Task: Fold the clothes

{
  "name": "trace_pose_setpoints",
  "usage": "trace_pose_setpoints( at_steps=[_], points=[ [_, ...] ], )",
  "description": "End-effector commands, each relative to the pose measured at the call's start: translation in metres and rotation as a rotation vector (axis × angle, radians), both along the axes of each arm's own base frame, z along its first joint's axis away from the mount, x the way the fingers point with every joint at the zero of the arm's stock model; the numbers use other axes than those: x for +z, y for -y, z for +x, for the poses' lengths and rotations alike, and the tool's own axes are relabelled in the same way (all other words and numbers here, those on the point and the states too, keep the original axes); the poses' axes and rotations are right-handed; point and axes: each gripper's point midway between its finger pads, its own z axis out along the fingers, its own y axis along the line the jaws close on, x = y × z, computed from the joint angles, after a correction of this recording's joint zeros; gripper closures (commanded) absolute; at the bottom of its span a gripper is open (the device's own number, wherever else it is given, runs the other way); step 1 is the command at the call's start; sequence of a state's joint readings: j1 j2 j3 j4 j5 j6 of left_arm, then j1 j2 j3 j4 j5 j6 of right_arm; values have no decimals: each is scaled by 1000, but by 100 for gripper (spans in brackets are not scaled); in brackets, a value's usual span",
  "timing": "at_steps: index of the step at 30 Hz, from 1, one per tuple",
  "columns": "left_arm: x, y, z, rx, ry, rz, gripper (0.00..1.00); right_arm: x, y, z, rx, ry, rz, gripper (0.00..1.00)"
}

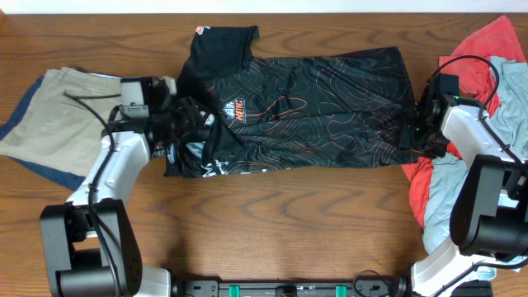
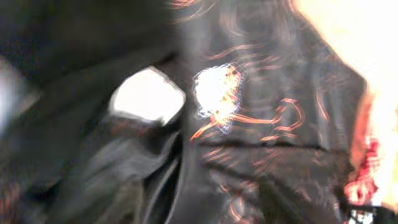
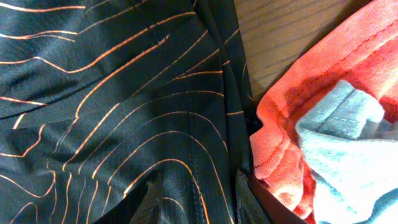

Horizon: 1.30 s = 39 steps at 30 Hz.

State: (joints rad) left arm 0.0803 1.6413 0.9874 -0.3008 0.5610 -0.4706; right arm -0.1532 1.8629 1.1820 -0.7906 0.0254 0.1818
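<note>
At the middle of the counter (image 1: 289, 214), seen from overhead, the black jersey (image 1: 313, 107) lies spread out, its collar end toward nine o'clock. The left fingers (image 1: 188, 122) sit over that bunched end and the right fingers (image 1: 418, 125) at the three o'clock hem. Both pairs stand partly open; I cannot tell whether either grips cloth. The khaki trousers (image 1: 49, 124) lie at nine o'clock. At three o'clock are the red garment (image 1: 487, 49) and the light-blue garment (image 1: 507, 107).

The left wrist view is blurred: dark jersey cloth (image 2: 261, 155) with a white-orange logo (image 2: 214, 93).

The right wrist view shows jersey folds (image 3: 112, 112) touching the red garment (image 3: 311, 106).
</note>
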Motion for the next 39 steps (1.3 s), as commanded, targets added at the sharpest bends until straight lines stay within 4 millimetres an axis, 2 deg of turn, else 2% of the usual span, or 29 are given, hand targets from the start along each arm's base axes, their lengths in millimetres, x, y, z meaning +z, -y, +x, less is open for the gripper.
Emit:
trace_pose_setpoints(
  at_steps=[1, 5, 7, 9, 11, 14, 16, 20, 22, 26, 31, 34, 37, 39],
  points=[
    [-15, -22, -17, 51, -98, 80, 36, 2, -5, 1, 10, 10, -1, 62],
    [-43, -46, -63, 66, -298, 238, 36, 2, -5, 2, 10, 12, -1, 62],
    [-53, -56, -79, 81, -357, 296, 36, 2, -5, 2, 10, 12, -1, 62],
    [-60, -56, -86, 79, -376, 302, 36, 2, -5, 1, 10, 11, -1, 62],
    [-65, -56, -90, 68, -378, 309, 37, 2, -5, 1, 10, 11, -1, 62],
    [-72, -67, -94, 87, -390, 373, 37, 2, -5, 0, 10, 7, -1, 62],
    [-74, -76, -93, 107, -385, 423, 37, 2, -5, 0, 10, 4, 0, 62],
    [-73, -78, -86, 115, -358, 430, 38, 2, -5, 0, 10, 3, 0, 62],
    [-73, -78, -86, 115, -357, 430, 49, 2, -5, -1, 10, 2, 0, 62],
    [-74, -78, -89, 112, -367, 430, 57, 2, -5, -1, 10, 0, 0, 62],
    [-84, -77, -102, 106, -397, 429, 57, 2, -5, -1, 10, 0, 0, 63],
    [-93, -75, -111, 102, -413, 428, 47, 2, -5, -1, 10, 0, 0, 62],
    [-100, -75, -116, 102, -412, 429, 48, 2, -5, -1, 10, -1, 1, 62],
    [-101, -76, -117, 104, -414, 436, 64, 2, -5, -1, 10, -1, 1, 62]
  ],
)
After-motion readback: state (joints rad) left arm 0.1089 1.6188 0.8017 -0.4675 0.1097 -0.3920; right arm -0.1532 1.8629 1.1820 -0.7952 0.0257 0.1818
